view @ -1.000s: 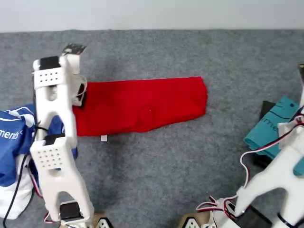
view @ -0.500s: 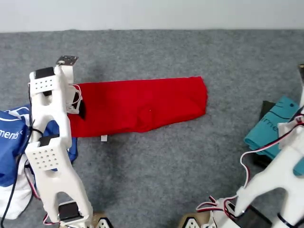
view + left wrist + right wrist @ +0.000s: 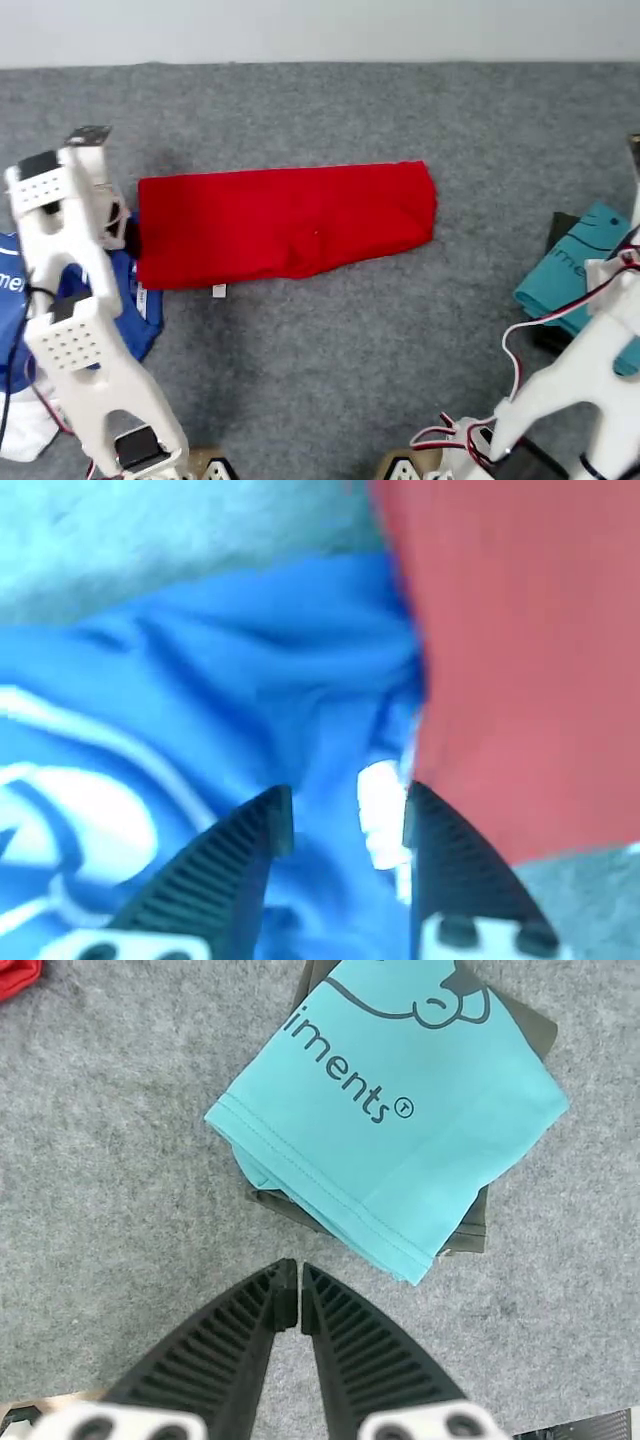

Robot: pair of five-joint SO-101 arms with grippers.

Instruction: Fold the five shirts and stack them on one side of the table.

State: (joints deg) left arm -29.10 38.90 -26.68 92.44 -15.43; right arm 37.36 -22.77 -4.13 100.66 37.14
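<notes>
While open, left tool (image 3: 347, 805) farther left.

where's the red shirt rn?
High view: the red shirt lies as a long strip mid-table, toward the far side. Its left end is against the blue shirt; the teal shirt lies apart at the right edge.
</notes>
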